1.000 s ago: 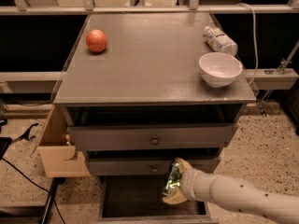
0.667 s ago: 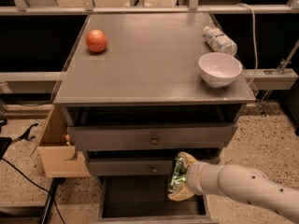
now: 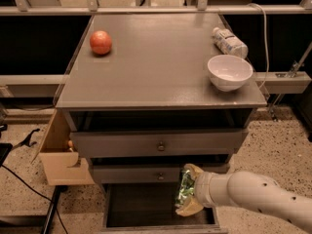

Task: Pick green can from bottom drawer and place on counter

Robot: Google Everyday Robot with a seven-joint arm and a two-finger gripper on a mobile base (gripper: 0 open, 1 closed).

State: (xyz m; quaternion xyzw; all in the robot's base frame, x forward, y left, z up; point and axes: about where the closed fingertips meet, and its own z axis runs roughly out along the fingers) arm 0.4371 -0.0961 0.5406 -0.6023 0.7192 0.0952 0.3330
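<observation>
The green can (image 3: 185, 188) is shiny, with pale markings. My gripper (image 3: 188, 189) is shut on it, one tan finger above and one below. It holds the can in the air over the open bottom drawer (image 3: 146, 209), in front of the middle drawer's face. My white arm (image 3: 253, 196) comes in from the lower right. The grey counter (image 3: 156, 62) lies above, well clear of the can.
On the counter are an orange-red fruit (image 3: 101, 42) at the back left, a white bowl (image 3: 229, 71) at the right and a clear bottle (image 3: 229, 42) lying behind it. A cardboard box stands open at the cabinet's left. Two knobbed drawers (image 3: 160, 146) are shut.
My gripper has lifted the green can slightly up and to the right, out of the bottom drawer. Nothing on the counter has moved.
</observation>
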